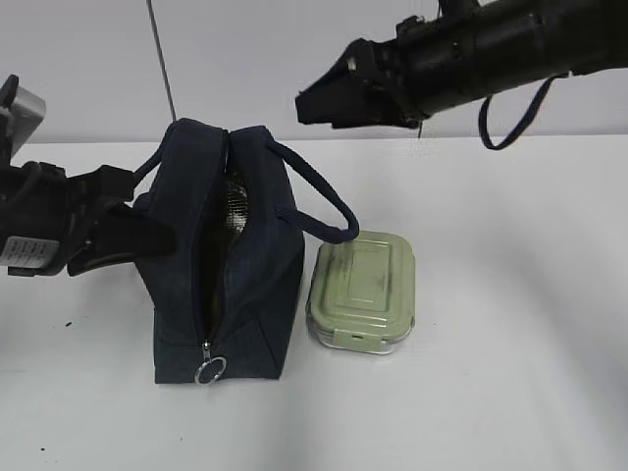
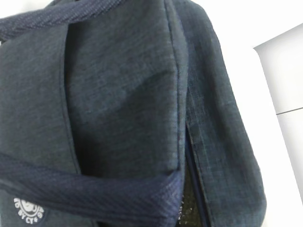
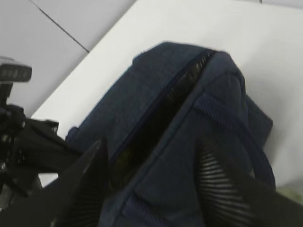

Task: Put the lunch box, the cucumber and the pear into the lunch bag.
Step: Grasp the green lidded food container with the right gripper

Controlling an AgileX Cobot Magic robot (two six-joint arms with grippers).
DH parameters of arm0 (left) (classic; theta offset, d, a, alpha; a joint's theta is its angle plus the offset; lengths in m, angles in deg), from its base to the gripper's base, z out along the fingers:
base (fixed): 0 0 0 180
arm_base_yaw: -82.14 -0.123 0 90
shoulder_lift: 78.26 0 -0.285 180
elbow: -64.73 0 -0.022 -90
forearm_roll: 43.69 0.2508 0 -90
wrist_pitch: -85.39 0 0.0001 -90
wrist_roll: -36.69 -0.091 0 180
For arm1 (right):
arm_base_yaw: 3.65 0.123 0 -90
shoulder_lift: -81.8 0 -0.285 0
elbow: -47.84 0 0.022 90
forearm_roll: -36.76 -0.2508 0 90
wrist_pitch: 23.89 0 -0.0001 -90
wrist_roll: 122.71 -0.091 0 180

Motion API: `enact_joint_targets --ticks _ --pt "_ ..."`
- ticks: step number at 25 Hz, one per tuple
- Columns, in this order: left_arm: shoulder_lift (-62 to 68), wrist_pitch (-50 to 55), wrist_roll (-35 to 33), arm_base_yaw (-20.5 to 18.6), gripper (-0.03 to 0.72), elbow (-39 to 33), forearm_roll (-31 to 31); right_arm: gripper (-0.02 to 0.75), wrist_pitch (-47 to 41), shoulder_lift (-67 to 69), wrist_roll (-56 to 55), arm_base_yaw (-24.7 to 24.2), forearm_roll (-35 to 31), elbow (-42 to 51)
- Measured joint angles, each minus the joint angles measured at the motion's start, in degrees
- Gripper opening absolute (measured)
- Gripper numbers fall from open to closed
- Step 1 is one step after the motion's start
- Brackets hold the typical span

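Observation:
The navy lunch bag (image 1: 231, 285) stands on the white table with its top zipper open, showing silvery lining. It fills the left wrist view (image 2: 123, 94) and lies under my right gripper in the right wrist view (image 3: 189, 123). The sage-green lunch box (image 1: 363, 291) sits on the table, touching the bag's right side, lid shut. My left gripper (image 1: 137, 221) is pressed against the bag's left side by a handle; its fingers are hidden. My right gripper (image 1: 319, 103) hangs open and empty above the bag (image 3: 154, 146). The cucumber and the pear are out of view.
The bag's metal ring pull (image 1: 210, 371) hangs at the near end of the zipper. One handle loop (image 1: 324, 211) droops over towards the lunch box. The table's (image 1: 510, 373) far edge meets a pale wall behind the bag.

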Motion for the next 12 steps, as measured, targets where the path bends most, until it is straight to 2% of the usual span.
enact_joint_targets --ticks 6,12 --pt "0.00 0.11 0.00 0.00 -0.018 0.00 0.00 0.441 -11.31 -0.14 -13.14 -6.21 15.98 0.00" --pt "0.00 0.11 0.00 0.00 -0.018 0.00 0.00 0.440 -15.12 -0.31 -24.46 -7.79 29.70 -0.09"
